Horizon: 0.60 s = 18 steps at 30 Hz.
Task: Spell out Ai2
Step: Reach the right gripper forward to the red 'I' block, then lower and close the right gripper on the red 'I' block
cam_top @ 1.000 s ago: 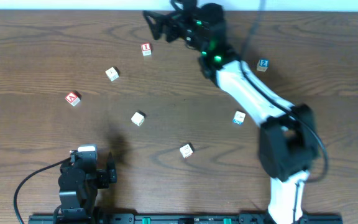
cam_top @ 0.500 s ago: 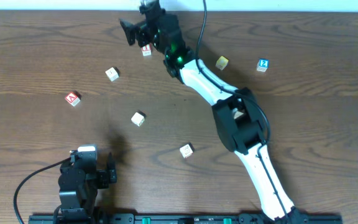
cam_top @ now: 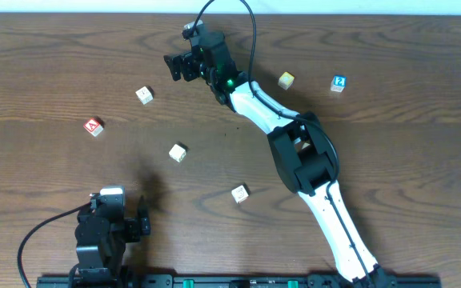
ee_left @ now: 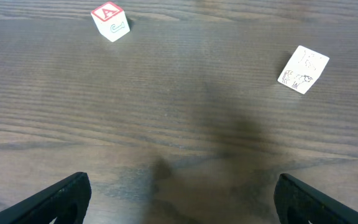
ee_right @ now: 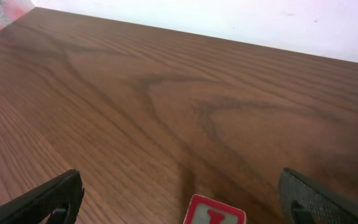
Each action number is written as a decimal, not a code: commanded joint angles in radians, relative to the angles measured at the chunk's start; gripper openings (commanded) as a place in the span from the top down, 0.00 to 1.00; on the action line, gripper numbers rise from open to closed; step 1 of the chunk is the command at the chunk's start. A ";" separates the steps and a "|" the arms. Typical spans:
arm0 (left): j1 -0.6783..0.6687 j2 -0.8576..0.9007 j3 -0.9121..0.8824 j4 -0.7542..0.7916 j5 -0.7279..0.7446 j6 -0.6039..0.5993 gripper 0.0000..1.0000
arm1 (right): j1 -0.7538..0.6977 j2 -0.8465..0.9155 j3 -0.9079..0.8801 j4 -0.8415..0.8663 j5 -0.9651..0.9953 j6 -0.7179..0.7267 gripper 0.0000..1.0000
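red-faced a block [cam_top: 94, 126] sits at the left of the worktop [cam_top: 54, 176], well apart from the parked left gripper [ee_left: 179, 202], which is wide open and empty. further right, at the far edge, the right gripper [ee_right: 188, 198] is spread wide and holds nothing, with the red-edged i block [ee_right: 214, 218] low between its fingers. to grip well it should probably lower until the fingers flank the block squarely, then close. the blue 2 block [cam_top: 338, 83] lies far right. no containers are in view.

Right arm [cam_top: 254, 100] outstretched, right hand [cam_top: 176, 67] splayed; left arm [cam_top: 94, 240] folded, left hand [ee_left: 182, 199] splayed.
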 commanded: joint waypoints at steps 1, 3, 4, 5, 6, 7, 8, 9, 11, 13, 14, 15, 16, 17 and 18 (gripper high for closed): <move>0.006 -0.005 -0.010 -0.008 -0.004 0.014 0.04 | -0.004 -0.010 0.018 0.002 -0.014 0.027 0.01; 0.006 -0.005 -0.010 -0.008 -0.004 0.014 0.05 | -0.005 -0.010 0.018 0.006 -0.014 0.027 0.01; 0.006 -0.005 -0.010 -0.008 -0.004 0.014 0.05 | -0.005 -0.010 0.018 0.006 -0.014 0.026 0.01; 0.006 -0.005 -0.010 -0.008 -0.004 0.014 0.05 | -0.005 -0.010 0.018 0.005 -0.013 0.026 0.01; 0.006 -0.005 -0.010 -0.008 -0.004 0.014 0.05 | -0.005 -0.010 0.018 0.000 -0.003 0.026 0.01; 0.006 -0.005 -0.010 -0.008 -0.004 0.014 0.05 | -0.002 -0.010 0.018 -0.016 0.034 0.026 0.01; 0.006 -0.005 -0.010 -0.008 -0.004 0.014 0.05 | 0.000 -0.010 0.018 -0.027 0.066 0.026 0.01; 0.006 -0.005 -0.010 -0.008 -0.004 0.014 0.05 | 0.003 -0.010 0.018 -0.035 0.097 0.025 0.01; 0.006 -0.005 -0.010 -0.008 -0.004 0.014 0.05 | 0.004 -0.010 0.018 -0.043 0.137 -0.004 0.01; 0.006 -0.005 -0.010 -0.008 -0.004 0.014 0.05 | 0.004 -0.008 0.018 -0.046 0.137 -0.032 0.01; 0.006 -0.005 -0.010 -0.008 -0.004 0.014 0.05 | 0.004 -0.008 0.018 -0.046 0.138 -0.039 0.01; 0.006 -0.005 -0.010 -0.008 -0.004 0.014 0.05 | 0.004 -0.008 0.018 -0.045 0.141 -0.038 0.01; 0.006 -0.005 -0.010 -0.008 -0.004 0.014 0.05 | 0.004 -0.008 0.018 -0.044 0.148 -0.038 0.02; 0.006 -0.005 -0.010 -0.008 -0.004 0.014 0.05 | 0.004 -0.008 0.018 -0.043 0.159 -0.038 0.02; 0.006 -0.005 -0.010 -0.008 -0.004 0.014 0.05 | 0.006 -0.007 0.018 -0.043 0.162 -0.038 0.03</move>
